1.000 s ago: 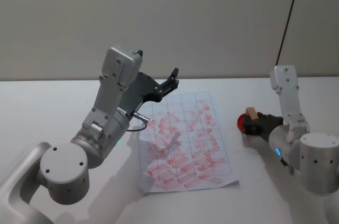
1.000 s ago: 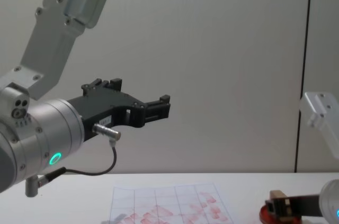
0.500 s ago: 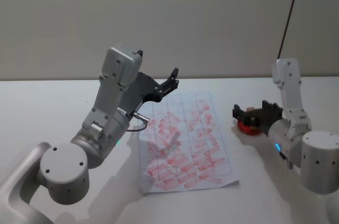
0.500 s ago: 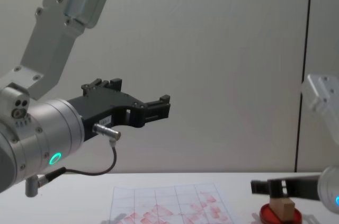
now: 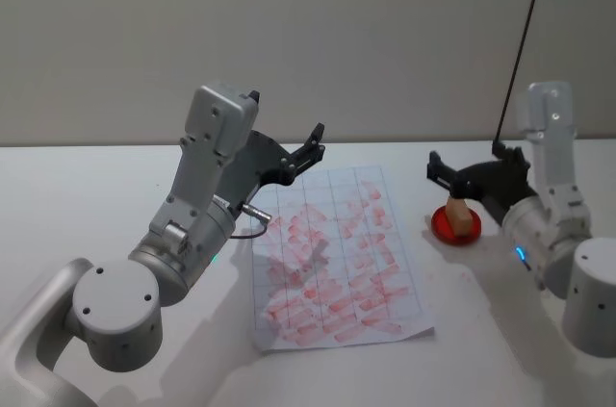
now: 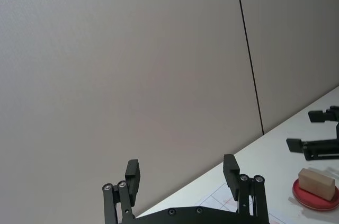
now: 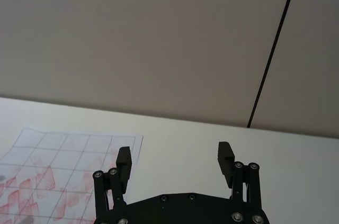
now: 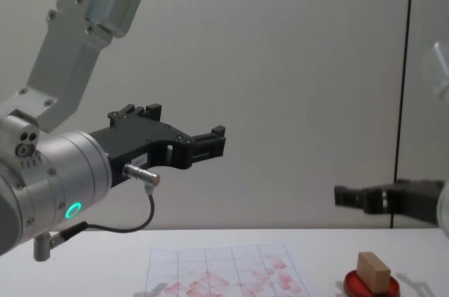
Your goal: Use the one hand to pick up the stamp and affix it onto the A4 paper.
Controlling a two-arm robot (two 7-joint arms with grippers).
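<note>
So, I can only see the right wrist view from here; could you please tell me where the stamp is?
Observer: The stamp lies on the red ink pad, on the table to the right of the A4 paper.
Operator: Thank you. Is the right pincer touching it?
Observer: No. The right pincer hangs open above the stamp, with a clear gap between them in the chest view.
Operator: And where is the left arm?
Observer: The left pincer is raised over the far left part of the paper, open and holding nothing.
</note>
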